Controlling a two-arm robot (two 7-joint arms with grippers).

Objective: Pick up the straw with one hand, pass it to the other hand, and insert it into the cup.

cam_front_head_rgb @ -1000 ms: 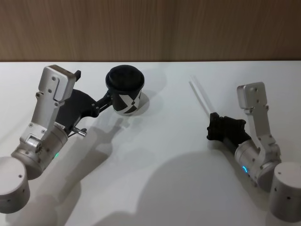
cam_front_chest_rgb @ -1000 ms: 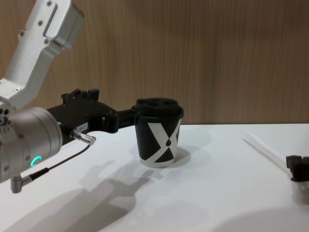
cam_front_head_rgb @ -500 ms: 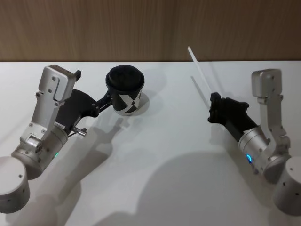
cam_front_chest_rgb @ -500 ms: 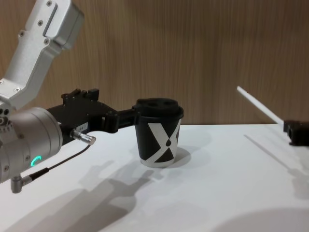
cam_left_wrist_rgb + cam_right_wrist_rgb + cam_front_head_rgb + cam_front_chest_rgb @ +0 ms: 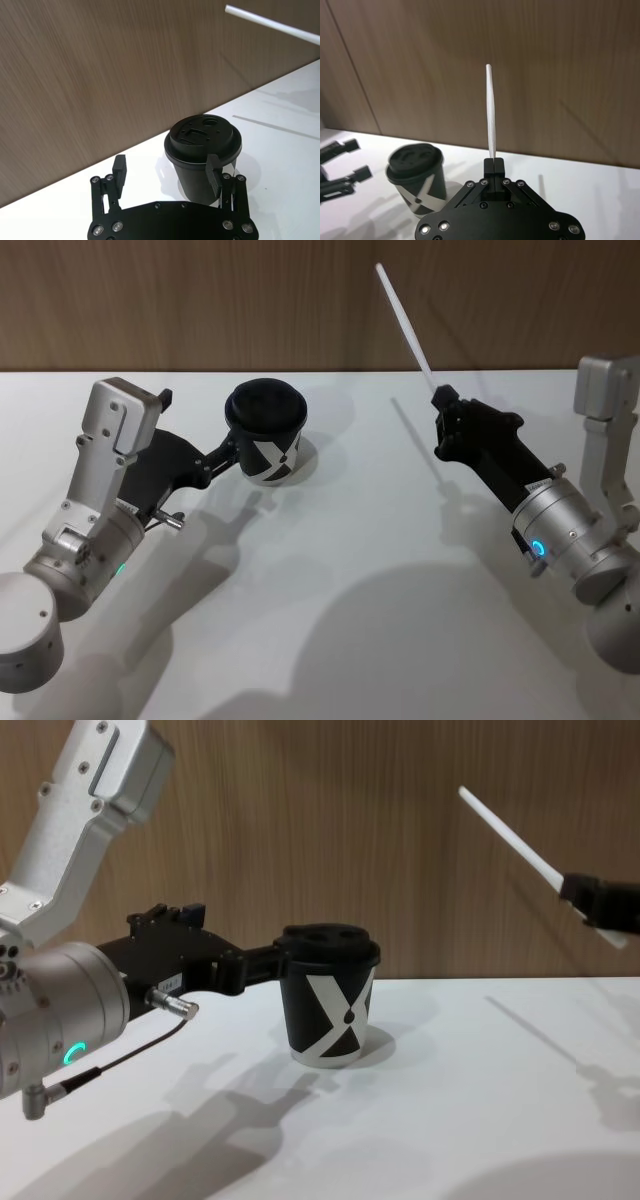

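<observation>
The black cup (image 5: 265, 430) with its lid and white X stands on the white table, left of centre; it also shows in the chest view (image 5: 330, 1005). My left gripper (image 5: 200, 422) is open beside it, one finger close to the cup's left side; in the left wrist view (image 5: 166, 167) that finger overlaps the cup (image 5: 202, 145). My right gripper (image 5: 440, 395) is raised above the table's right side, shut on the lower end of the white straw (image 5: 400, 312). The straw slants up and away from the fingers (image 5: 491, 110), well clear of the table (image 5: 510, 835).
The white table (image 5: 350, 590) is bare between the two arms. A wood-panelled wall (image 5: 300, 300) runs along the table's far edge, just behind the cup and the straw's tip.
The right gripper has lifted the straw off the table and carried it up and slightly toward the centre, tilting it steeply. The left arm and the cup have not moved.
</observation>
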